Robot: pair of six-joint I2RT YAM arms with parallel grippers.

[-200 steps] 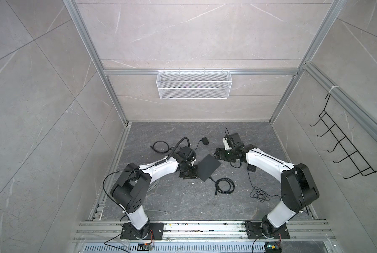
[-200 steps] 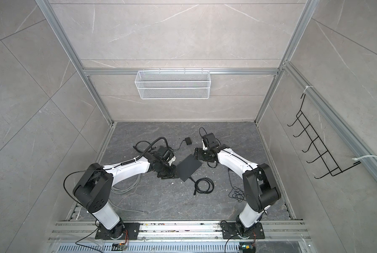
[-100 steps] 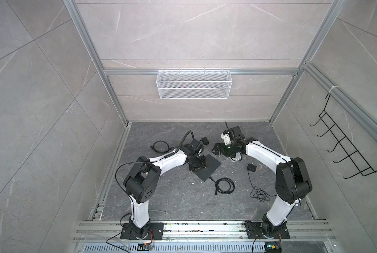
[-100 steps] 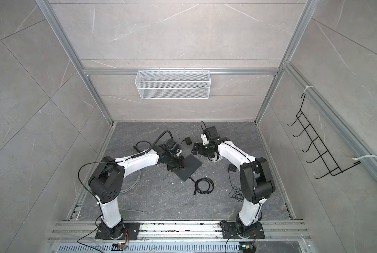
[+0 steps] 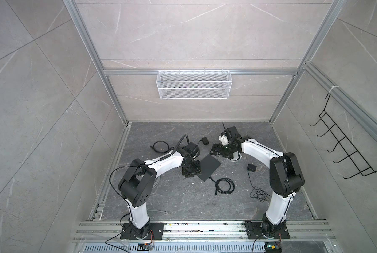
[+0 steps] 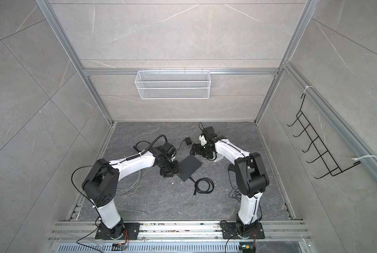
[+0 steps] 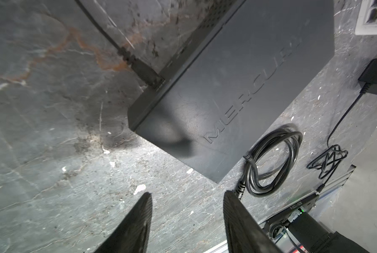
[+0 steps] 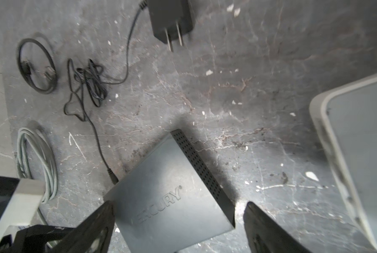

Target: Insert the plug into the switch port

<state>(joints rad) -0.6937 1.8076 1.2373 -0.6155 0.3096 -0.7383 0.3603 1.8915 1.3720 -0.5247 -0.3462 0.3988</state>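
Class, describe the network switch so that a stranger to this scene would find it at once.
From the white wire basket on the back wall, look straight down to the dark floor between the two arms. The switch is the flat black slab lying askew there. Unlike the small adapters and coiled cables nearby, it is broad, thin and embossed MERCURY.

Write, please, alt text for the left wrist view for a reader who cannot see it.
A flat black switch lies on the grey stone floor with a black plug pushed into its side. The left gripper hovers open and empty just short of it; a coiled black cable and a power adapter lie nearby.
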